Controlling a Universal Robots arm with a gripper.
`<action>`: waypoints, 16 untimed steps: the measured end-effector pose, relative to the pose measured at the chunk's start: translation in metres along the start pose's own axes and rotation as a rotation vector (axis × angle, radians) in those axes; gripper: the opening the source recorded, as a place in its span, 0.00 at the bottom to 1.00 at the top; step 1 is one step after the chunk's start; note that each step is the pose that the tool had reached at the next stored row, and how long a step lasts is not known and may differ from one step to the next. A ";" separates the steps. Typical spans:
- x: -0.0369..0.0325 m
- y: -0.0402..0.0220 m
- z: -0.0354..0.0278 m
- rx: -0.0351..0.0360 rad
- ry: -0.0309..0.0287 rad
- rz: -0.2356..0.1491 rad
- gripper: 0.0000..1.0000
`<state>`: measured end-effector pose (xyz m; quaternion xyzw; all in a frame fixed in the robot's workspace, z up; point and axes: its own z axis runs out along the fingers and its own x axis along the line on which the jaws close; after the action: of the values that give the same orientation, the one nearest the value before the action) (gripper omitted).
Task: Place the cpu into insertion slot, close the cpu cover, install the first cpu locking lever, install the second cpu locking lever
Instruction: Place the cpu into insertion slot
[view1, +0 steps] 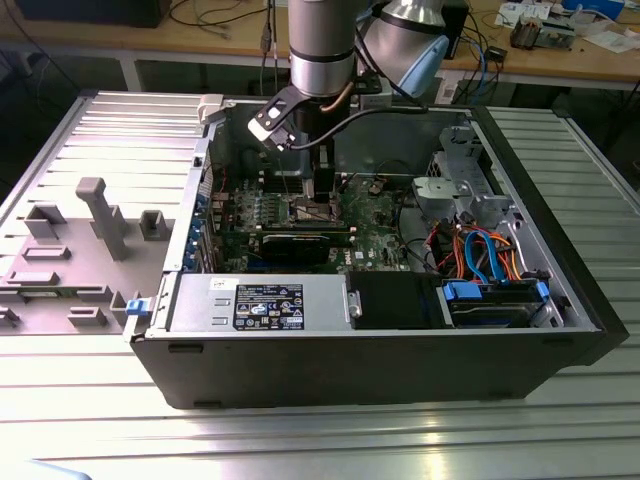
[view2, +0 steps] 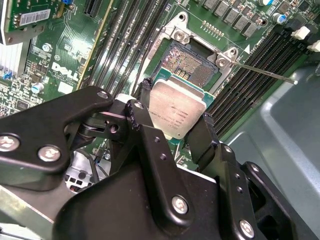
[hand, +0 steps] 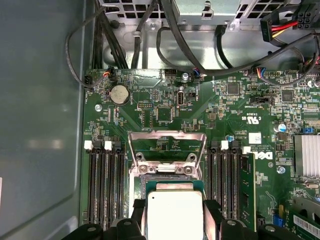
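Note:
In both wrist views my gripper (view2: 173, 109) is shut on the cpu (view2: 177, 107), a flat silver-grey square chip pinched by its two opposite edges between black fingers (hand: 137, 216). The cpu (hand: 174, 212) hangs over the near part of the insertion slot (view2: 192, 65), whose brownish-gold pin field shows beyond it. Whether chip and pins touch I cannot tell. The cpu cover (hand: 167, 142) stands swung open behind the slot. A thin locking lever (view2: 265, 74) juts out from the slot's corner. In the exterior view the gripper (view1: 320, 190) reaches down into the open computer case.
Long memory slots (hand: 107, 185) flank the socket on both sides. A black graphics card (view1: 300, 243), a grey power supply (view1: 260, 303) and a drive cage with coloured cables (view1: 480, 250) crowd the case. Black cables (hand: 165, 30) hang over the board's far edge.

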<state>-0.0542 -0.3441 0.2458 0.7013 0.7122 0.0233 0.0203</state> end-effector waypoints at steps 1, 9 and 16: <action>0.0000 -0.0001 0.0014 0.0000 0.0000 0.000 0.54; 0.0020 -0.0028 0.0140 -0.0001 0.0000 0.000 0.54; 0.0037 -0.0079 0.0272 -0.0001 -0.0002 0.001 0.54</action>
<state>-0.0605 -0.3403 0.2182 0.7015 0.7120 0.0232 0.0204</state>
